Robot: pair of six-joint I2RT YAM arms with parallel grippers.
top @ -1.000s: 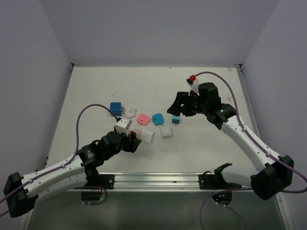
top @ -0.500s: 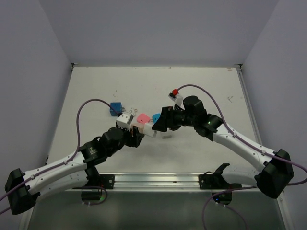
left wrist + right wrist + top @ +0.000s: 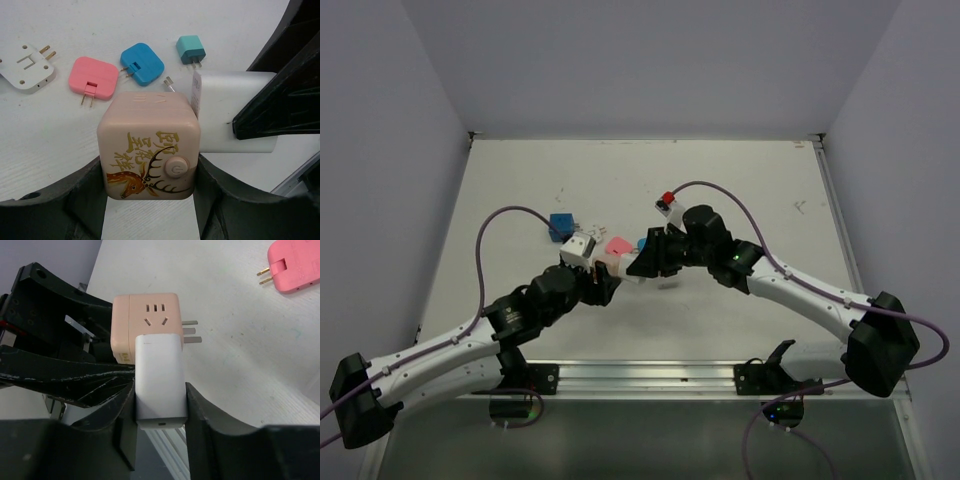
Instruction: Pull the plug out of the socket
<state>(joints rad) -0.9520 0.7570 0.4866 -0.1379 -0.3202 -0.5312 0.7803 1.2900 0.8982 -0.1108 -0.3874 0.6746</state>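
1. Plug (image 3: 159, 380), white, sits seated in the socket (image 3: 149, 145), on its side face.
2. Right gripper (image 3: 160, 412), away from the socket a second ago, now pinches the plug.
3. Left gripper (image 3: 150, 197) clamps the socket; pulling apart can likely begin.

The pink cube (image 3: 149, 145) I hold carries the only marks I can make out: gold Chinese-style characters beside a gold antlered deer, too stylised for me to read. Its round button (image 3: 176, 169) bears a power sign. Faint raised marks on its top face are illegible. The white plug (image 3: 235, 117) has a thin label (image 3: 196, 94) at its edge, the print too small to read.
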